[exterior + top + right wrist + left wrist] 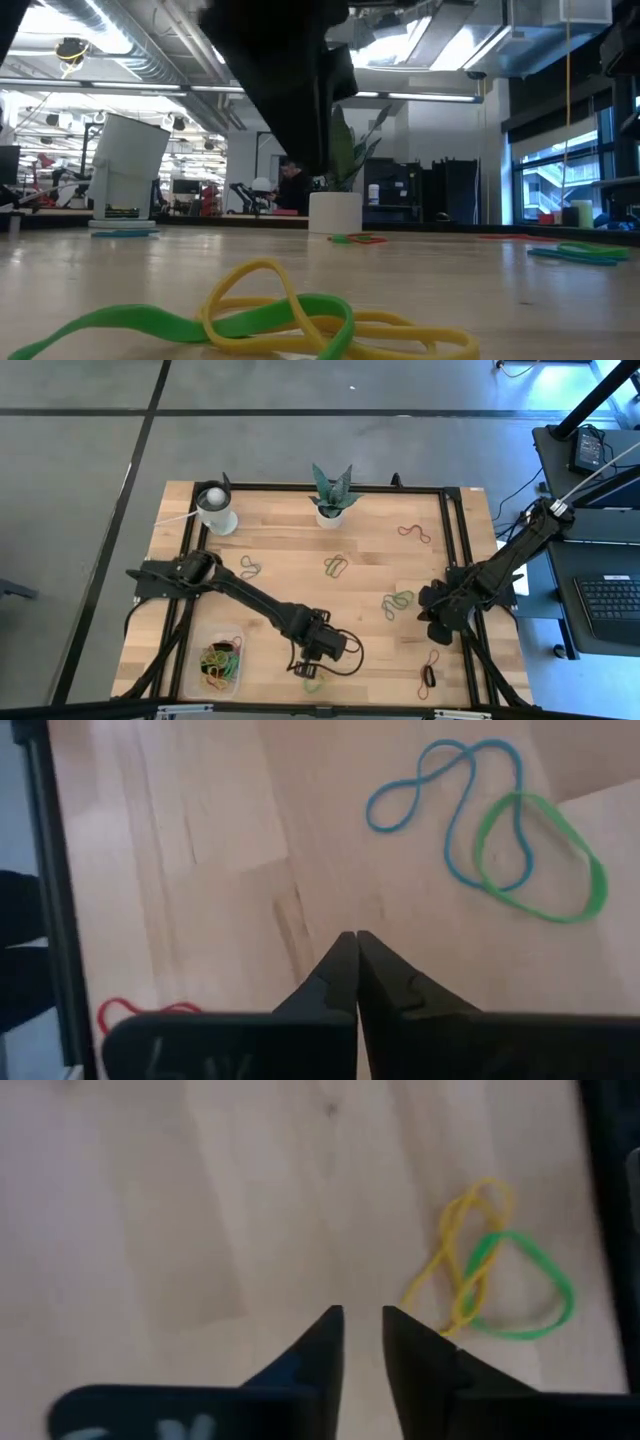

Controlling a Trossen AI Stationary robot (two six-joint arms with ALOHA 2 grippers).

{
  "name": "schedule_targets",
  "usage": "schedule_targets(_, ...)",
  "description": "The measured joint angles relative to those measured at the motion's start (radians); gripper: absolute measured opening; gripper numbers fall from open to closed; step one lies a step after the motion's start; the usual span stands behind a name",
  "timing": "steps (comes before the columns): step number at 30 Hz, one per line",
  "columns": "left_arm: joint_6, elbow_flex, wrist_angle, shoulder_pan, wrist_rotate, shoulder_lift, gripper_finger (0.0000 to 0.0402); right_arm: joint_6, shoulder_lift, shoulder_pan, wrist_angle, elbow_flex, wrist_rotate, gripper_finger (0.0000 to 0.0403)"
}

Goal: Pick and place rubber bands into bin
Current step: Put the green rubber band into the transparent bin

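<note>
High view, left to right: the bin (pixel 219 658) sits near the front-left corner of the table (pixel 290 575) and already holds a heap of rubber bands (pixel 221 657) in green, yellow, red and orange — so part of the job looks done. Just right of it the left gripper (pixel 335 645) hangs low over the wood, its claw parted only by a narrow slit and holding nothing, with a yellow and green tangle (pixel 490 1270) lying just beside its tips near the front edge; I judge that tangle to be the next pick. Further right, loose bands are left in at least 5 spots: a dark one (pixel 250 569), a green-orange pair (pixel 336 566) at mid-table, a blue-green knot (pixel 397 601), a red one (pixel 415 533) toward the back, and a red one (pixel 432 658) with a small black thing lying across it at the front right. The right gripper (pixel 440 618) waits at the right side, claw pinched shut and empty. For room: the middle is open, while a white cup (pixel 216 508) and a potted plant (pixel 331 495) crowd the back edge, and black rails (pixel 457 540) run along the sides — the front tangle lies close to the lip.
</note>
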Motion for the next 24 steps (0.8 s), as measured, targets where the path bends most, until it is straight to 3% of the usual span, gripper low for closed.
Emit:
schedule_targets(5,-0.014,0.001,0.041,-0.043,-0.002,0.005,0.0118,-0.031,-0.003,-0.002,-0.008,0.000,-0.001,0.0000)
schedule_targets(9,-0.034,-0.003,0.049,-0.074,-0.070,0.005,0.0141,-0.048,-0.004,-0.004,-0.009,0.000,0.001,0.0000)
schedule_targets(24,-0.257,-0.034,0.074,-0.180,-0.049,0.006,0.0144,-0.045,-0.004,-0.005,-0.013,0.000,0.010,0.0000)
